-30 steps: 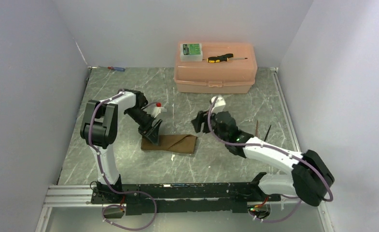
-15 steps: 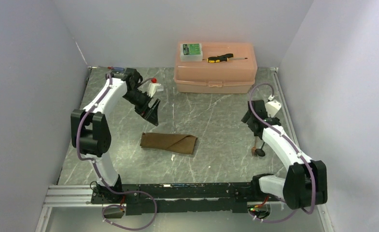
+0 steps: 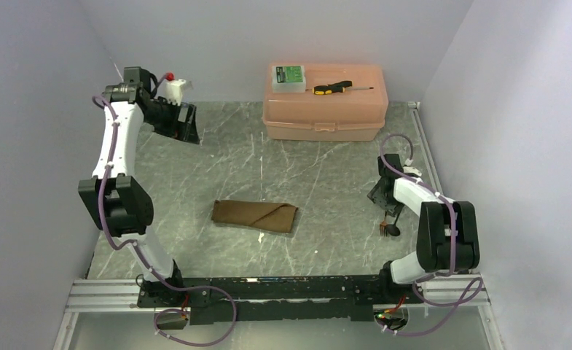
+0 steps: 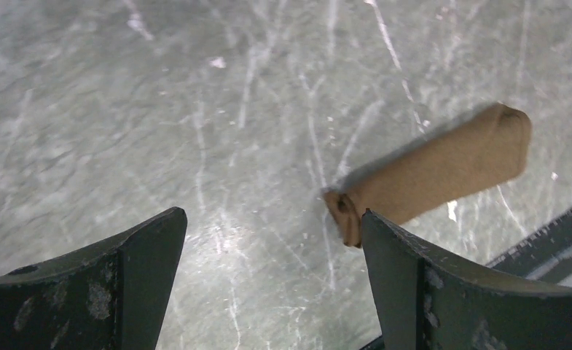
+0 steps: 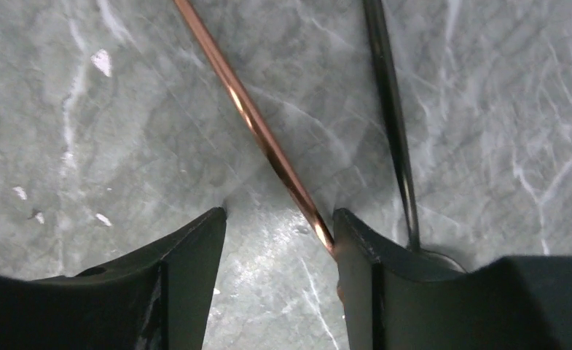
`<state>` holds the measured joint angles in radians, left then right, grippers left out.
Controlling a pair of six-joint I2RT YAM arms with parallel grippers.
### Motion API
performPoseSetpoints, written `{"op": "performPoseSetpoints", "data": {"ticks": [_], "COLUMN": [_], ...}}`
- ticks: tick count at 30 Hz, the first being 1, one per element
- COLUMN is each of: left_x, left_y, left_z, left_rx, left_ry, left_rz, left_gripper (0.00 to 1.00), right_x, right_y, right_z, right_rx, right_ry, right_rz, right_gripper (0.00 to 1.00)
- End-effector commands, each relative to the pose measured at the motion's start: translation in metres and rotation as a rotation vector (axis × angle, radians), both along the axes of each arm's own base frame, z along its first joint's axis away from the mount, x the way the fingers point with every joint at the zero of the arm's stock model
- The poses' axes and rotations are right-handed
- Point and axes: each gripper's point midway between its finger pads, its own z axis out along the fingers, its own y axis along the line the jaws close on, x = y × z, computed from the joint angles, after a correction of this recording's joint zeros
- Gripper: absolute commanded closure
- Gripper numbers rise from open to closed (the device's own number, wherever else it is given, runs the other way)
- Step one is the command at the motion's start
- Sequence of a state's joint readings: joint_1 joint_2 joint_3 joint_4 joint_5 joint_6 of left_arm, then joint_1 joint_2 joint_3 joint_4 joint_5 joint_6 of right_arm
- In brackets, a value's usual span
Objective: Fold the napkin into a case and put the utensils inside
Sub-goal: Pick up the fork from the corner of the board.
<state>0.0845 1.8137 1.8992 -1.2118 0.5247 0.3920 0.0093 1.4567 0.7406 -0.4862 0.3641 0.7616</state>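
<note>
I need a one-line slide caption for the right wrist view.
Right gripper open above the marbled table, a copper-coloured utensil handle between its jaws, a dark utensil handle beside it.

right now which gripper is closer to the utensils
Right. The right gripper sits low over the utensils, the copper handle between its open jaws. The left gripper is up at the far-left corner, well away from them.

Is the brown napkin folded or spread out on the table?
Folded. The napkin lies as a narrow rectangular pouch with a diagonal flap across it; in the left wrist view its near end shows stacked layers.
</note>
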Motion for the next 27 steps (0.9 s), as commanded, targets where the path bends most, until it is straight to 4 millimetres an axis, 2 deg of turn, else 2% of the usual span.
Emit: {"op": "performPoseSetpoints", "data": {"ticks": [1,5,9,12,15,18,20,22,23,24,27], "left_x": [0.015,0.020,0.020,0.020,0.019,0.016,0.015,0.011,0.008,0.005,-0.004], "left_y": [0.027,0.037,0.033,0.021,0.009,0.001,-0.003,-0.010,-0.015,-0.020,-0.037], "left_z": [0.016,0.027,0.034,0.024,0.009,-0.005,-0.012,-0.014,-0.014,-0.014,-0.015], "left_rx": [0.050,0.111,0.079,0.004,-0.068,-0.116,-0.146,-0.190,-0.210,-0.226,-0.252], "left_ry": [-0.080,-0.146,-0.156,-0.102,-0.030,0.022,0.056,0.089,0.103,0.117,0.140], "left_rz": [0.095,0.104,0.089,0.069,0.040,0.030,0.023,0.008,-0.002,-0.015,-0.056], "left_gripper": [0.06,0.06,0.06,0.06,0.09,0.23,0.26,0.23,0.18,0.12,0.09], "right_x": [0.009,0.009,0.024,0.037,0.050,0.060,0.066,0.072,0.074,0.077,0.081], "right_y": [0.014,0.027,0.065,0.094,0.111,0.125,0.137,0.152,0.161,0.173,0.206], "right_z": [-0.011,-0.018,-0.020,-0.020,-0.017,-0.013,-0.008,0.000,0.007,0.018,0.050], "right_rx": [0.088,0.153,0.206,0.180,0.176,0.168,0.150,0.127,0.116,0.101,0.127], "right_ry": [-0.025,-0.040,-0.068,-0.041,-0.060,-0.081,-0.090,-0.111,-0.131,-0.162,-0.246], "right_rz": [0.008,0.023,0.117,0.195,0.247,0.315,0.376,0.457,0.507,0.569,0.745], "right_gripper": [0.45,0.62,0.77,0.86,1.00,1.00,1.00,1.00,1.00,1.00,1.00]}}
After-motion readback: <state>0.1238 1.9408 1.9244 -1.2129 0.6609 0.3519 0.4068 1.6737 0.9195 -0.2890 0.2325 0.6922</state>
